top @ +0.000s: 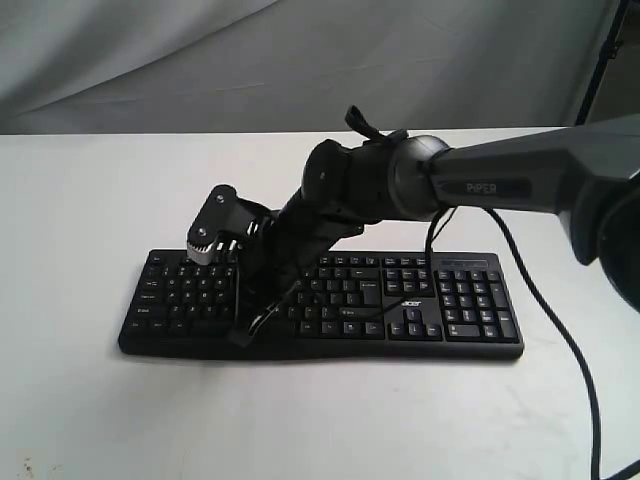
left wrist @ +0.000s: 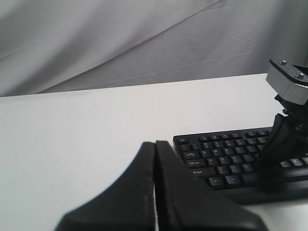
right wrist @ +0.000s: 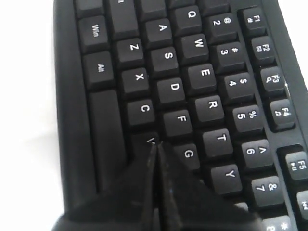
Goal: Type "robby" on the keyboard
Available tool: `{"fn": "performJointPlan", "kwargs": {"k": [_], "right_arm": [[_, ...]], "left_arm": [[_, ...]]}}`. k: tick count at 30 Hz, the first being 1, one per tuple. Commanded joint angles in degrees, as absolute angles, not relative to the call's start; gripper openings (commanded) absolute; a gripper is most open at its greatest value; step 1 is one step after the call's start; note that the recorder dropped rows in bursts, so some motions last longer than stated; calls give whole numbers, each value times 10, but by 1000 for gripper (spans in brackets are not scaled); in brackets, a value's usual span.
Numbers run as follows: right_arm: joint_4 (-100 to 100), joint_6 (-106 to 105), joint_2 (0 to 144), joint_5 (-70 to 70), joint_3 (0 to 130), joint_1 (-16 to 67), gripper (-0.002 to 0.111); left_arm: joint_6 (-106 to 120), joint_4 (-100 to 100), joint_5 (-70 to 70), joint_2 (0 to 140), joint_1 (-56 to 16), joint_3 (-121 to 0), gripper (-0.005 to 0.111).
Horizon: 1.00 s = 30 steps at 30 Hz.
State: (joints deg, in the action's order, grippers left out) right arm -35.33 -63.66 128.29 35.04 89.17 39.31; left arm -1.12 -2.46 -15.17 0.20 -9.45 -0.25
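My right claw point(right wrist: 155, 147) is pinched closed and empty, tip at the V key point(right wrist: 143, 142).
The keyboard point(top: 450, 300) lies low and centre in the exterior frame; my left claw point(left wrist: 155, 144) is closed too, holding nothing.

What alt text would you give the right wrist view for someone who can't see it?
A shut black gripper points its tip at the V key of a black keyboard, whose white-lettered keys fill the frame.

"PiPER" on the right arm point(top: 481, 187); Q, W, E, R, T, Y, Win, Alt on the keyboard point(right wrist: 204, 79)
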Motion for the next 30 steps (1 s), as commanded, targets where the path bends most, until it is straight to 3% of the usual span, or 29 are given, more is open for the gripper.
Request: {"fn": "performJointPlan", "kwargs": {"k": [1,30], "right_arm": [[-352,-642,1263,341,894,395,0],[-352,-639,1284,352,891,395,0]], "left_arm": [[-13,-27,-149,0,-98,0,0],[-13,-27,-149,0,-98,0,0]]}}
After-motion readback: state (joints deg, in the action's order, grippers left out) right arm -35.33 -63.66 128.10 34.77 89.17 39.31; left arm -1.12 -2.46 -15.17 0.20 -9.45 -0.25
